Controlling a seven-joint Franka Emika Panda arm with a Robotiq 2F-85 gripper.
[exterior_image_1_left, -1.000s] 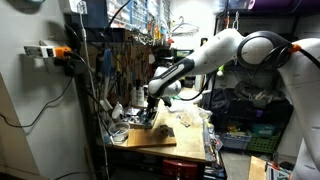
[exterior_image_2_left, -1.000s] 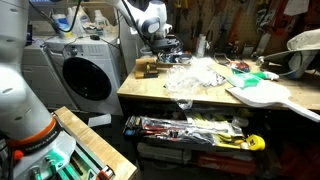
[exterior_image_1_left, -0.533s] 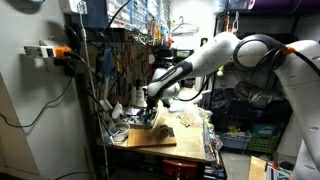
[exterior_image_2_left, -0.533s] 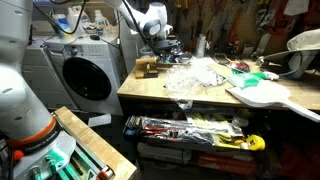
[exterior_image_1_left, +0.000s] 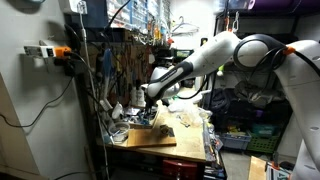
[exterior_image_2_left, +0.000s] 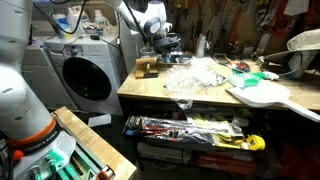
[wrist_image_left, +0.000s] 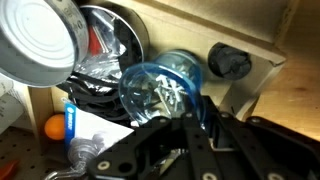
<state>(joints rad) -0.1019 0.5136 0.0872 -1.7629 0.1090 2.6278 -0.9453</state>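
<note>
One clear blue jar (wrist_image_left: 163, 88) sits at the gripper (wrist_image_left: 192, 120); whether its fingers clasp it is unclear. Wooden workbench (exterior_image_1_left: 165, 138), cluttered workshop.

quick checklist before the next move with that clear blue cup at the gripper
1. Gripper lined up with the clear blue cup: ok, the cup sits right at the fingers in the wrist view.
2. Jaws open or shut: nearly shut.
3. Cup actually gripped: cannot tell.
4. Room around the cup: not ok, a metal can and a dark pot crowd close beside it.
5. Cup contents secure: not ok, its mouth looks open with small loose pieces inside, so tilting may spill them.
6. Arm low over the wooden bench: ok, in both exterior views.
</note>
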